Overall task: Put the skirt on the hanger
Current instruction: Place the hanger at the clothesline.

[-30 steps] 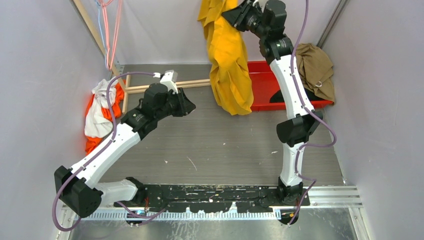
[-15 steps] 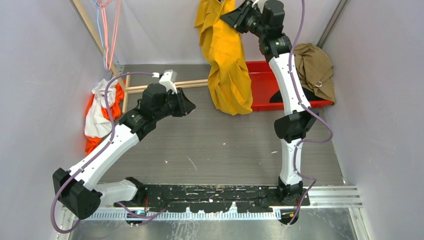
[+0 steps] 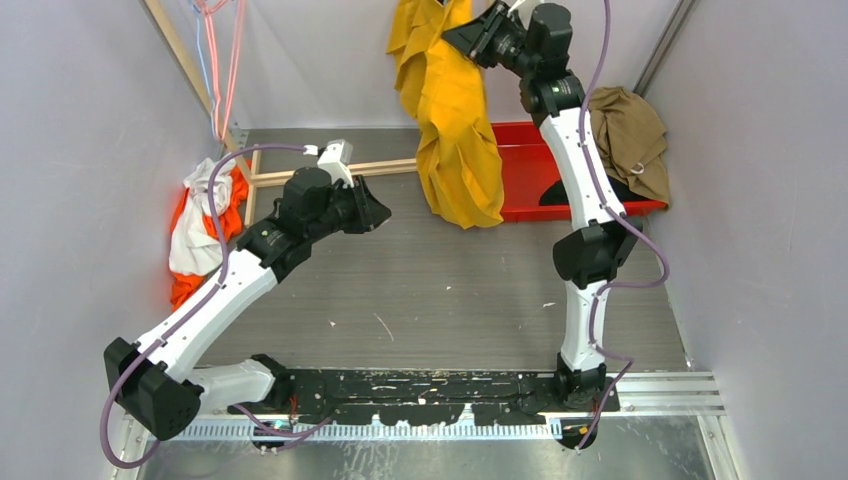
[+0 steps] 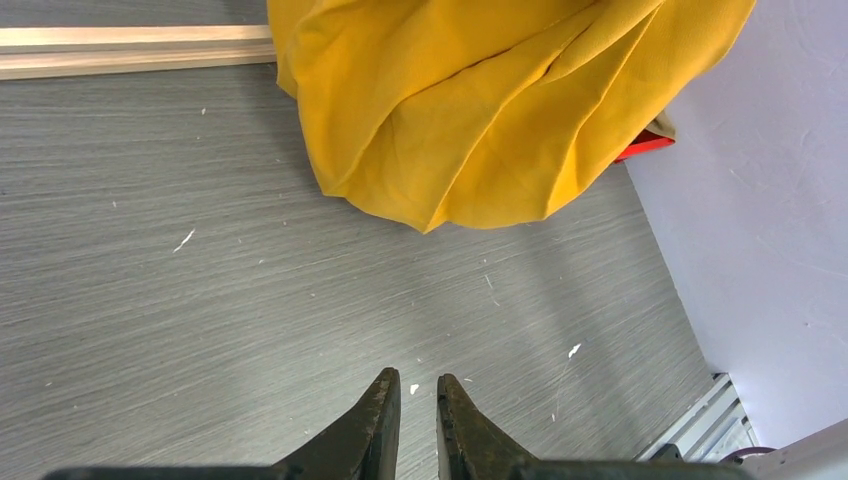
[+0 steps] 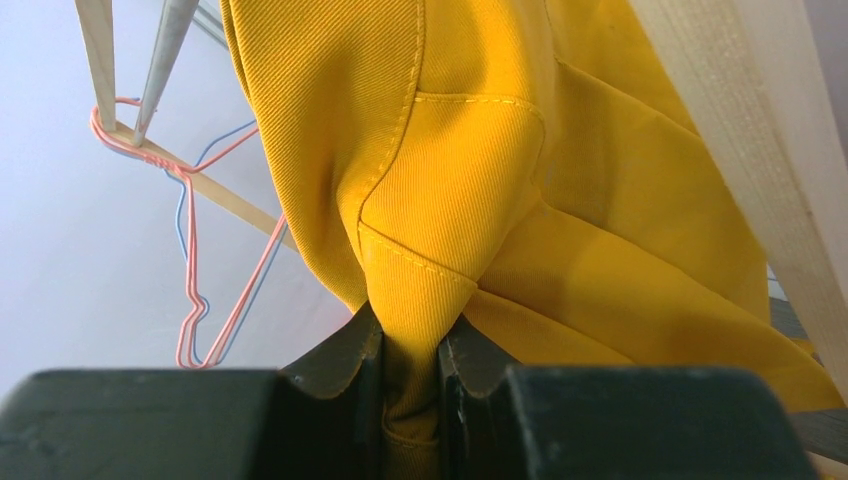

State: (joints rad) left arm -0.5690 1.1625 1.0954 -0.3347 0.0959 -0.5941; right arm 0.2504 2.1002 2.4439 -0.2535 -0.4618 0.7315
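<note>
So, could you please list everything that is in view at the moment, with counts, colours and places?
skirt: one, yellow, hanging from the right gripper at the far side
wire hangers: at least two, pink and blue, hung on the frame at far left
bin: one, red, far right, partly behind the skirt
garment: one, olive brown, draped at the bin's right end
clothes pile: one, orange and white, by the left wall
wooden frame: one, pale wood, far left, one slat lying on the table
table: one, grey
left gripper: one, black, well above the table, jaws a slit apart, empty
right gripper: one, black, raised, shut on the skirt
</note>
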